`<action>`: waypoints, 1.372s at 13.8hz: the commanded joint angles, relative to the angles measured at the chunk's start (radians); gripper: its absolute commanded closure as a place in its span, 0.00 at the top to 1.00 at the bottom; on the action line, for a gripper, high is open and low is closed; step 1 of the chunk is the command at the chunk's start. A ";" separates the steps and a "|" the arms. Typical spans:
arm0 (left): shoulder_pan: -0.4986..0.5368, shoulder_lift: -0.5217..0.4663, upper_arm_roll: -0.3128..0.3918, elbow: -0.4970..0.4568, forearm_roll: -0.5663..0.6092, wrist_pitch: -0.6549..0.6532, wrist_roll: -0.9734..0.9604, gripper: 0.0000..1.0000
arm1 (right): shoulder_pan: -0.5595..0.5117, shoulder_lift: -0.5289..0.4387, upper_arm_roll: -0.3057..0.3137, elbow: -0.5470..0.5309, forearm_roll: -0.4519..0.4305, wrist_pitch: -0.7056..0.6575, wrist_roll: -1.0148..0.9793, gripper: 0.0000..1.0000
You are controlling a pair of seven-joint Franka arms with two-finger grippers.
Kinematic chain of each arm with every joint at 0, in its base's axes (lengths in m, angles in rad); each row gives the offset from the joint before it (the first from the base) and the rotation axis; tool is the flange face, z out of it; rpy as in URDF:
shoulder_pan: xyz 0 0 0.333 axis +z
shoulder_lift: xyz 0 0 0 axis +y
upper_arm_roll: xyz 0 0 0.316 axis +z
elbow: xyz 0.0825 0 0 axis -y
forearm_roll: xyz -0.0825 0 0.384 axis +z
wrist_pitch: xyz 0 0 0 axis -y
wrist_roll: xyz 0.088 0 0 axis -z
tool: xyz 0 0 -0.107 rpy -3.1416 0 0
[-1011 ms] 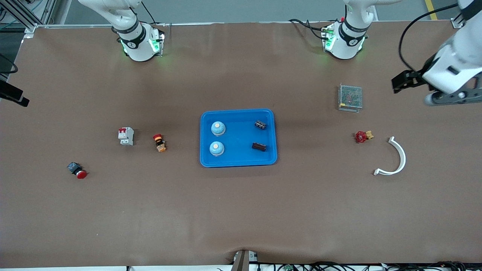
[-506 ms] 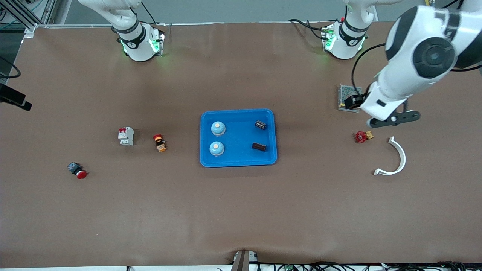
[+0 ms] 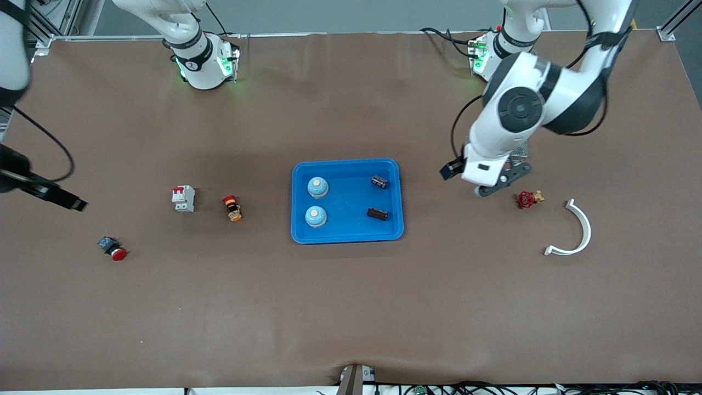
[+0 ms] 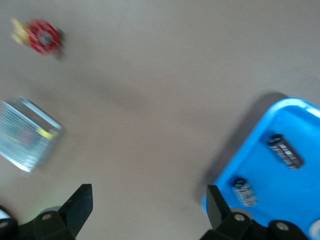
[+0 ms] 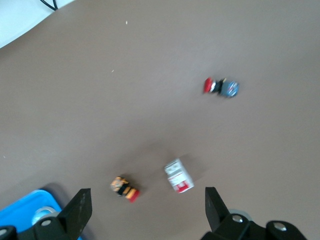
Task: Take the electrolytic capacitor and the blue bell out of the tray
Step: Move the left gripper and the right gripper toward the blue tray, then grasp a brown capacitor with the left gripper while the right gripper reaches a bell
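Bells are sitting two to the blue tray, one nearer the front camera than the other, both on the side of the tray toward the right arm's end of the table. Two capacitors are lying in the same tray on the side toward the left arm's end, again one nearer the camera than the other, and apart from each other. You are looking at four task pieces in all, every one of them resting inside the tray.

Your left gripper is hanging over bare table between the tray and the red valve, its jaws spread wide and holding nothing. Your right gripper is hanging over the table at the right arm's end, above the stretch near the breaker, with its jaws likewise standing wide and empty.

Outside the tray you are seeing one of each of the following. One white circuit breaker is standing toward the right arm's end, with one orange and red push button lying just beside it on the tray side. One red-capped switch is lying nearer the camera than the breaker. Toward the left arm's end, one metal mesh box is showing in the left wrist view, one red valve is lying near it, and one white curved bracket is lying nearer the camera than the valve.
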 commanded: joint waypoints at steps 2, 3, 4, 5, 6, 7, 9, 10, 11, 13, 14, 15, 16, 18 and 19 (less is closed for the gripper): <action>-0.074 0.132 -0.016 0.016 -0.002 0.163 -0.267 1.00 | 0.185 0.058 -0.002 -0.065 -0.028 0.107 0.502 1.00; -0.106 0.167 -0.013 0.018 0.006 0.211 -0.336 0.98 | 0.228 0.098 -0.002 -0.065 -0.028 0.148 0.651 1.00; -0.124 0.195 -0.013 0.019 0.006 0.254 -0.389 0.94 | 0.254 0.134 -0.002 -0.067 -0.026 0.200 0.765 1.00; -0.135 0.216 -0.013 0.021 0.006 0.289 -0.424 0.90 | 0.276 0.173 -0.002 -0.067 -0.025 0.243 0.862 1.00; -0.147 0.236 -0.012 0.021 0.006 0.319 -0.452 0.86 | 0.293 0.203 -0.002 -0.067 -0.020 0.277 0.921 1.00; -0.161 0.256 -0.012 0.021 0.008 0.345 -0.476 0.83 | 0.299 0.234 0.000 -0.067 -0.011 0.308 0.975 1.00; -0.184 0.288 -0.010 0.022 0.021 0.371 -0.519 0.77 | 0.334 0.300 0.000 -0.074 0.000 0.377 1.097 1.00; -0.187 0.307 -0.010 0.032 0.050 0.373 -0.559 0.74 | 0.359 0.322 0.000 -0.080 0.000 0.411 1.153 1.00; -0.195 0.333 -0.010 0.048 0.081 0.374 -0.611 0.71 | 0.380 0.345 -0.002 -0.088 0.000 0.451 1.199 1.00; -0.223 0.389 -0.010 0.082 0.162 0.382 -0.725 0.67 | 0.402 0.366 0.000 -0.097 0.001 0.491 1.242 1.00; -0.226 0.414 -0.010 0.098 0.201 0.382 -0.765 0.65 | 0.419 0.374 0.000 -0.096 0.001 0.494 1.274 1.00; -0.229 0.435 -0.012 0.110 0.225 0.382 -0.798 0.64 | 0.443 0.388 0.000 -0.094 0.013 0.509 1.317 1.00; -0.246 0.451 -0.010 0.118 0.241 0.383 -0.823 0.63 | 0.465 0.402 0.000 -0.096 0.020 0.538 1.354 1.00; -0.273 0.474 -0.009 0.121 0.256 0.403 -0.866 0.60 | 0.504 0.434 0.000 -0.093 0.021 0.572 1.418 1.00; -0.273 0.480 -0.009 0.121 0.262 0.408 -0.883 0.57 | 0.523 0.446 0.000 -0.093 0.021 0.580 1.426 1.00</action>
